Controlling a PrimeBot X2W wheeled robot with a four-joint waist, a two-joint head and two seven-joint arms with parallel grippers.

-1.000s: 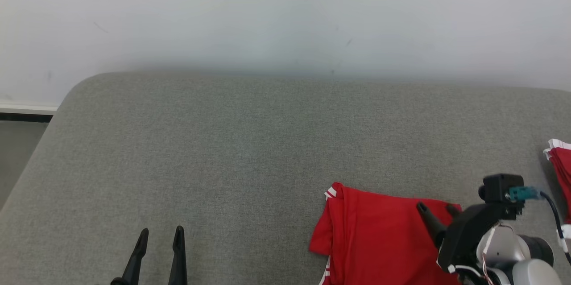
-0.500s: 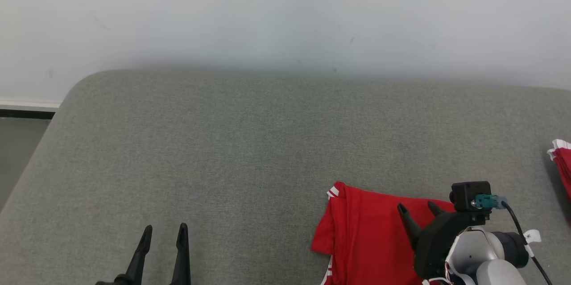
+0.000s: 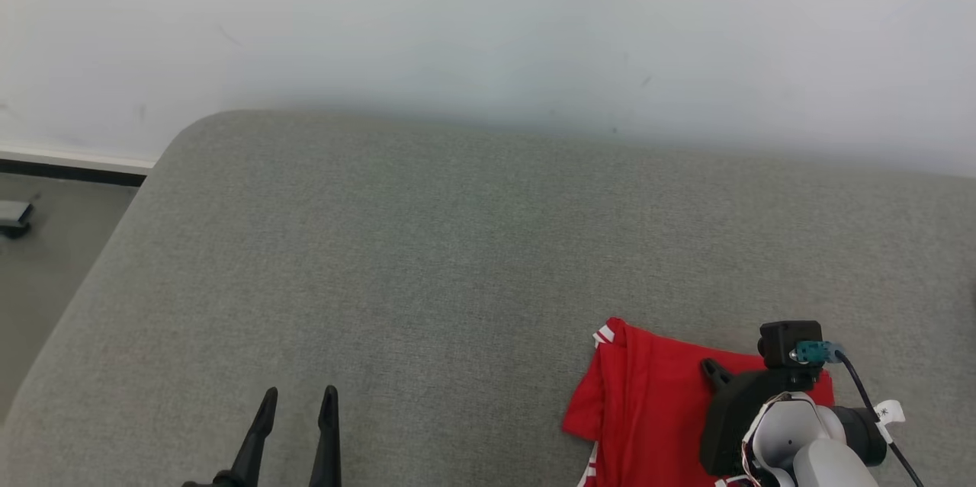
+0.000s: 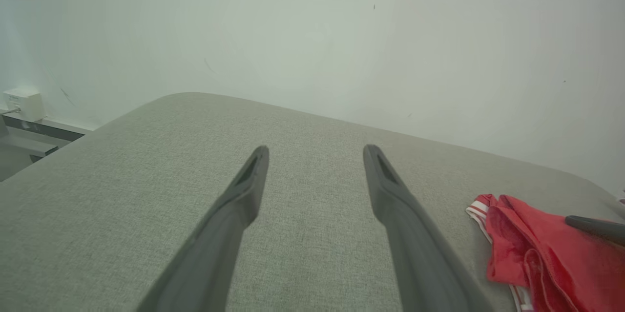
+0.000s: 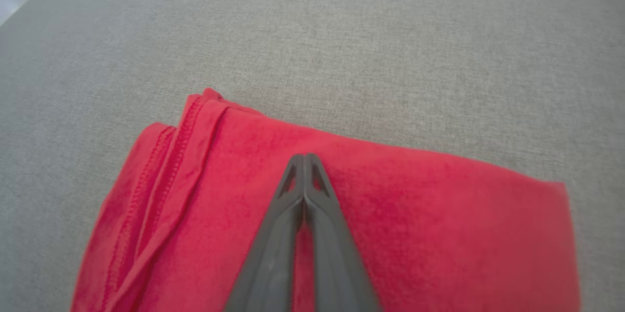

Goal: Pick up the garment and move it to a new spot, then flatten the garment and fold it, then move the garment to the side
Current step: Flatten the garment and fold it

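Garment (image 3: 648,395): red, white-striped trim, folded into a rough rectangle. It lies at the near right of the grey upholstered cushion (image 3: 457,243), with its far left corner showing stacked hems.

Handling (judged): light, soft and limp, with no stiffness. The layers are likely to slide apart or unfold if lifted by one layer. The best hold is a pinch through all layers at the far edge or the stacked-hem corner, and a second grip at the other end would keep the fold.

Right gripper (image 5: 303,159): over the garment's middle, fingers pressed together tip to tip. Whether any cloth is caught between them cannot be told.

Left gripper (image 4: 315,156): at the near left over bare cushion, well apart from the garment, fingers spread and holding nothing.

Change against one second ago: the head camera has swung, so the whole scene sits further right. The right gripper's fingers, then parted, are now closed. The left gripper is as it was.
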